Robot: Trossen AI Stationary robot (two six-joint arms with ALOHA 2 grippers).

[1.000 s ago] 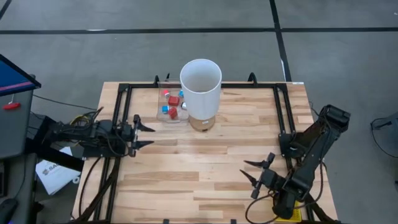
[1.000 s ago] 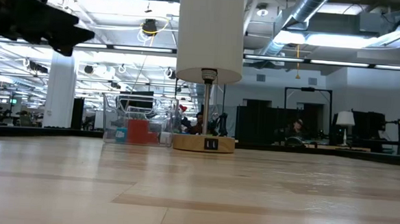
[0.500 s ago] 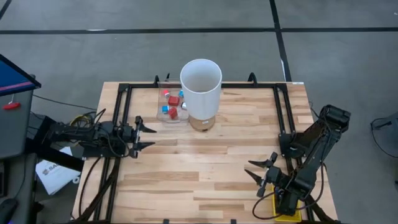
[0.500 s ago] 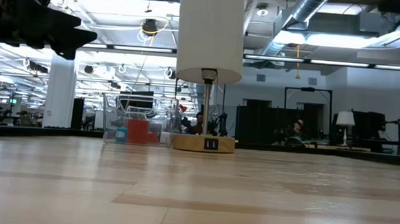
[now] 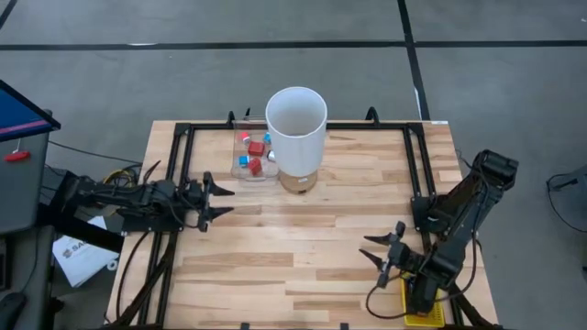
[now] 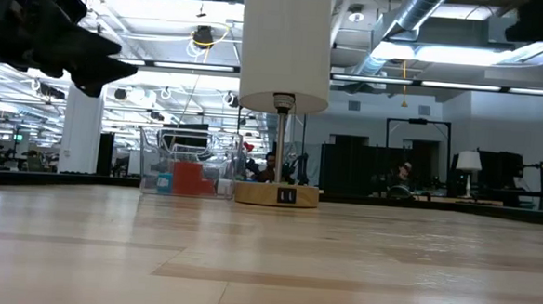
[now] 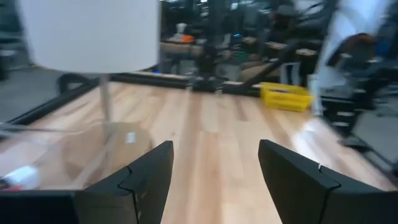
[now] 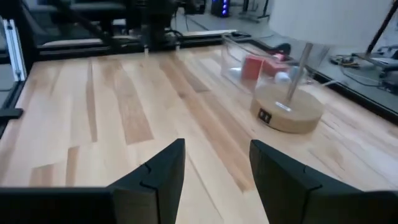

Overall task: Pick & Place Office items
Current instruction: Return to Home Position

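Observation:
The office items, small red and blue blocks (image 5: 254,151), lie in a clear box (image 5: 252,158) at the table's far side, beside the white lamp (image 5: 296,117); the right wrist view shows a red one (image 8: 252,65) inside the box. My left gripper (image 5: 227,201) hovers open at the left edge, pointing level toward the table's middle, short of the box. In the left wrist view nothing lies between its fingers (image 7: 214,180). My right gripper (image 5: 369,253) hovers open near the right front corner, also holding nothing (image 8: 217,168).
The lamp's wooden base (image 5: 300,181) stands just right of the clear box, and its shade overhangs it. A yellow mesh basket (image 5: 423,309) sits at the near right corner, partly under my right arm. Black rails (image 5: 275,126) frame the table; bare wood lies between the grippers.
My right arm has shifted slightly and sunk a little, its wrist rolling, so more of the yellow basket shows beneath it. My left gripper has rolled slightly and stayed about where it was. Both stay open; the blocks have not moved.

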